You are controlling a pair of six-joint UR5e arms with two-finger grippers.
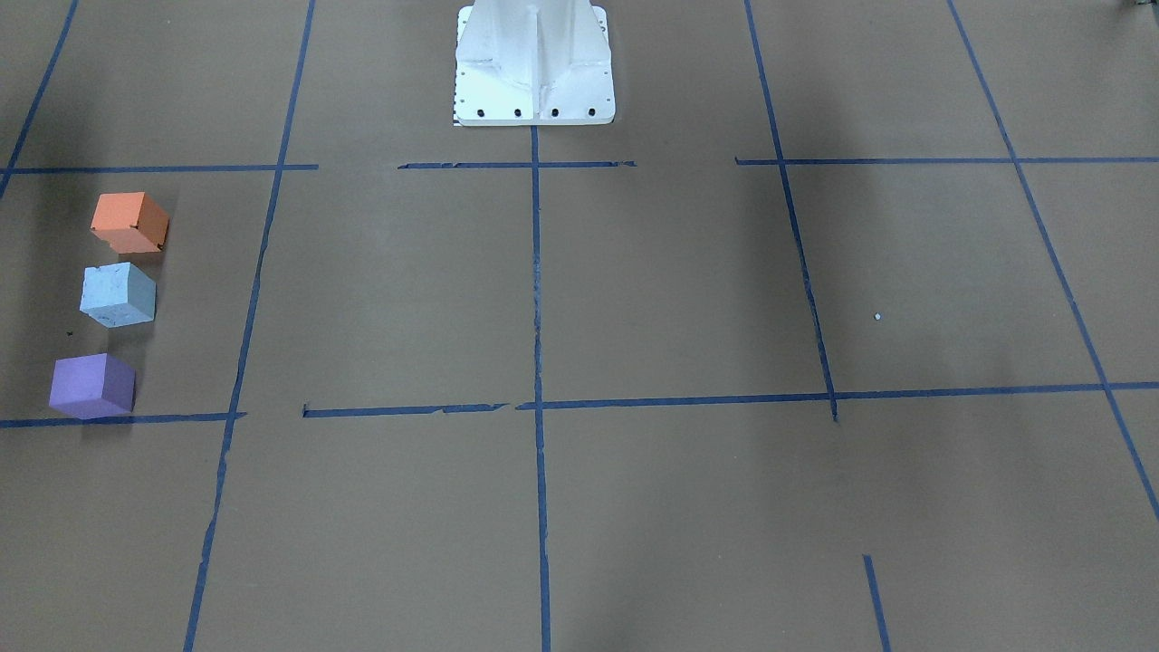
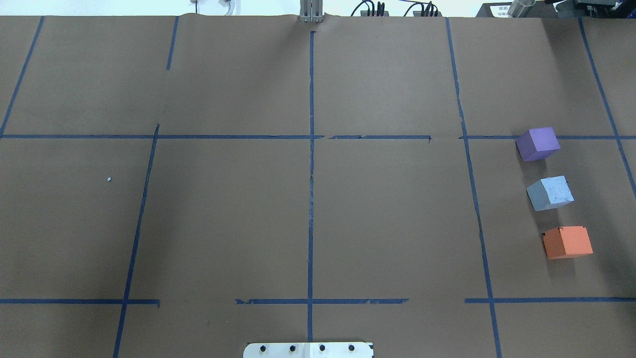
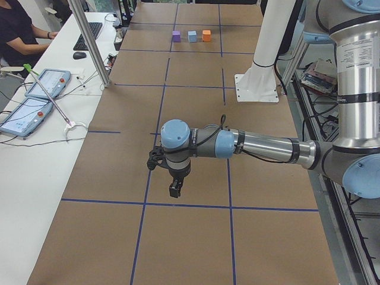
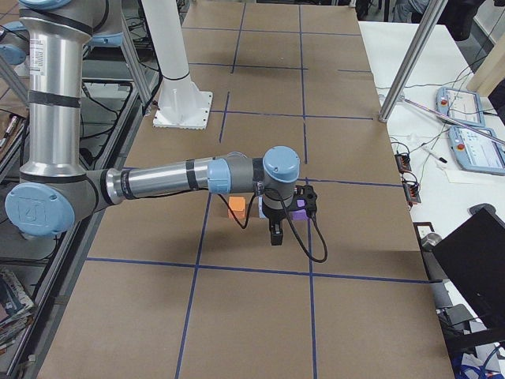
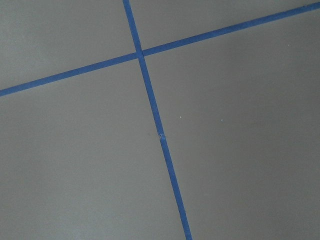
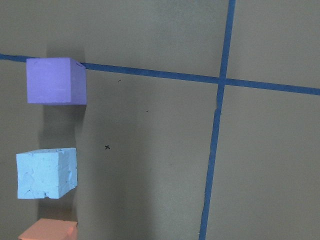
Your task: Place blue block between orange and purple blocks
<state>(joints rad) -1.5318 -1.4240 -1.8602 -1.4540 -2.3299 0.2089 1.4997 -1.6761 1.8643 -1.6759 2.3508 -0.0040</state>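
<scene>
The light blue block [image 2: 549,193] sits on the table between the purple block [image 2: 537,143] and the orange block [image 2: 567,242], in a row with small gaps. The right wrist view shows the same row: purple [image 6: 56,80], blue [image 6: 46,173], orange [image 6: 47,230] at the bottom edge. My right gripper [image 4: 274,234] hangs beside the row and hides the blue block in the exterior right view. My left gripper [image 3: 174,190] hangs over bare table far from the blocks. Both grippers show only in side views, so I cannot tell if they are open or shut.
The table is covered in brown paper with blue tape lines. The white robot base [image 1: 534,63] stands at the middle of the near edge. Tablets, cables and a seated operator [image 3: 18,29] are at the side bench beyond the table.
</scene>
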